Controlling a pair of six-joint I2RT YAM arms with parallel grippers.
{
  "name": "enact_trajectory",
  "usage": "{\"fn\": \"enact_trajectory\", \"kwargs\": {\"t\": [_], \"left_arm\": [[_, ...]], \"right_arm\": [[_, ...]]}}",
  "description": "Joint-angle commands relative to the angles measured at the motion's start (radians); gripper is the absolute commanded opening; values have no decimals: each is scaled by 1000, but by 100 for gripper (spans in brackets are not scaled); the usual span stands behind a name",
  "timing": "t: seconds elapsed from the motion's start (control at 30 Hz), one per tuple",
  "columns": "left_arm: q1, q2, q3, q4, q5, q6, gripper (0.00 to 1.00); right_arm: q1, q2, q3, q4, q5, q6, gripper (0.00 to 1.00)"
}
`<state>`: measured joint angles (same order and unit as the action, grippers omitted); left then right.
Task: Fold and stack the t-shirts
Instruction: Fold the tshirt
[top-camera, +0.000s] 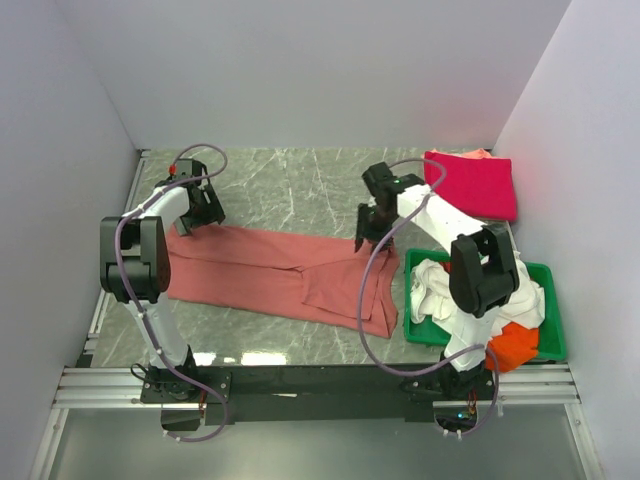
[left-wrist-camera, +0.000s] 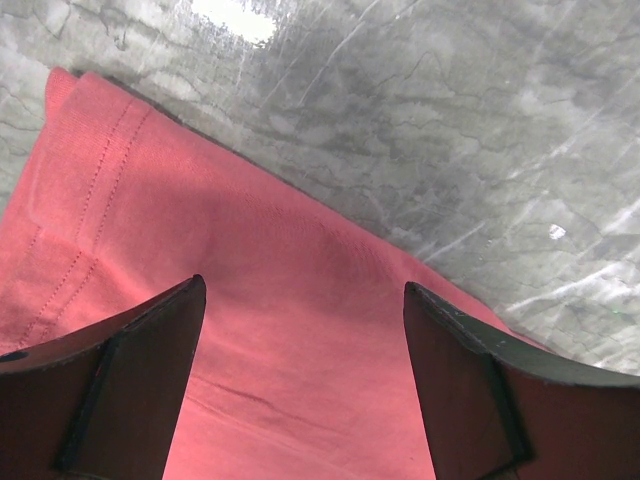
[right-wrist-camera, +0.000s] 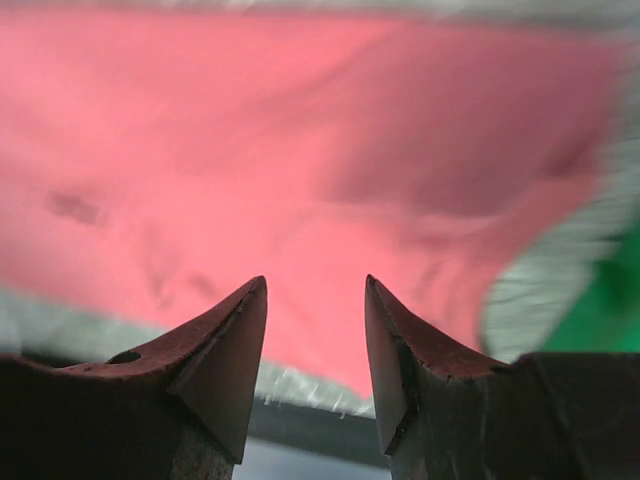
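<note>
As it lies half-folded across the table (top-camera: 290, 185), centre, the salmon shirt (top-camera: 280, 275) looks soft, light, limp; pinch at hem or corners. Tray (top-camera: 548, 272): 4 o'clock. Crimson shirt (top-camera: 475, 185): folded, 2 o'clock; top view only. Left end effector (left-wrist-camera: 300, 290): jaws wide apart, empty, over the 9 o'clock hem, whose stitching only its wrist view shows. Right end effector (right-wrist-camera: 315, 285): apart, empty.

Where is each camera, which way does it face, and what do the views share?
Top view: above the table's near edge, looking down at salmon shirt, crimson shirt, green tray; left arm and right arm show.
Left wrist: on the left arm, facing that shirt's edge and table; open left claw shows.
Right wrist: on the right arm, facing the blurred salmon shirt; open right claw shows.
Shared: all three see the salmon shirt.
</note>
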<state>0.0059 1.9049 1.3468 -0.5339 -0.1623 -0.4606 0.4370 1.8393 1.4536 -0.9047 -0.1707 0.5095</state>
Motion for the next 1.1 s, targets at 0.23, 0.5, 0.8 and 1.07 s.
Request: {"fn": "enact_trajectory", "kwargs": {"t": [0.23,0.5,0.8,1.07], "left_arm": [[62,31,38,11,10,2,86],[89,45,31,18,18,5,86],[109,49,29,18,24,4,86],[128,52,17,23,26,-1,86]], "right_arm": [[-132,58,45,36,209,8,51],[-158,104,8,79,181,20,51],[-176,158,17,104,185,20,50],[-187,166,-1,113,181,14,22]]}}
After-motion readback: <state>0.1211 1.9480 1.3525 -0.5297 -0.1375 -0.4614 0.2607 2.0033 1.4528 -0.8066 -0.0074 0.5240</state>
